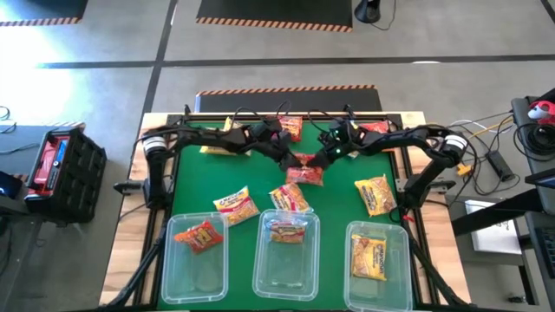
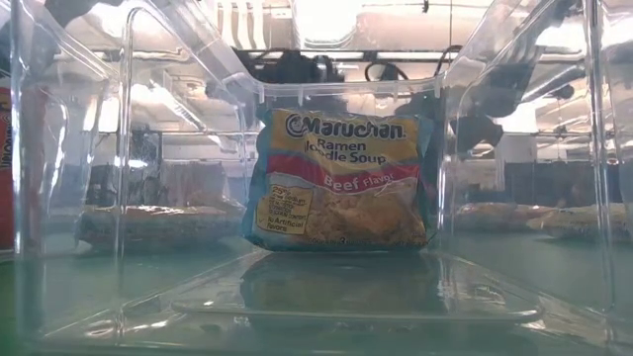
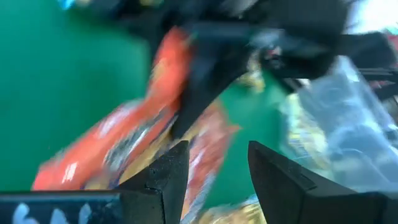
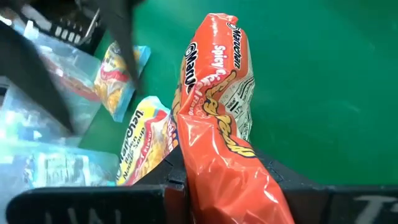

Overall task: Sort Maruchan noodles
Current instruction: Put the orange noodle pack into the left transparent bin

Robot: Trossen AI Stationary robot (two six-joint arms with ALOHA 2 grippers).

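One red-orange Maruchan packet (image 4: 217, 118) is pinched between the right gripper (image 1: 323, 158)'s fingers near the middle of the green table mat (image 1: 199, 173); the right wrist view shows the wrapper creased and squeezed between the two dark fingers, which are closed on it. The left gripper (image 1: 290, 158) sits just beside it, tip to tip with the right one, over the same spot. Its fingers (image 3: 165, 180) stand a little apart in its own wrist view, with a blurred red packet just beyond them; whether they touch it cannot be told.

Both dark arms reach inward from the far corners of the table, elbows bent, meeting in a shallow V above the centre.

Other packets lie scattered around: one red packet (image 1: 290, 127) at the far edge between the arms, another red one (image 1: 375, 127) behind the right arm, a yellow-pink packet (image 1: 236, 206) and a second one (image 1: 290, 198) nearer the tubs, and a yellow packet (image 1: 375, 194) to the right. Three clear tubs line the near edge: the left tub (image 1: 178, 269) holds a red-orange packet (image 1: 199, 234), the middle tub (image 1: 267, 276) a yellow-pink beef packet (image 2: 341, 178) propped against its far wall, and the right tub (image 1: 399, 260) a yellow packet (image 1: 368, 256).

The table has a pale wooden border and stands on a grey floor with striped hazard tape; a black crate (image 1: 65, 160) sits off to the left and cables (image 1: 494, 147) trail on the right.
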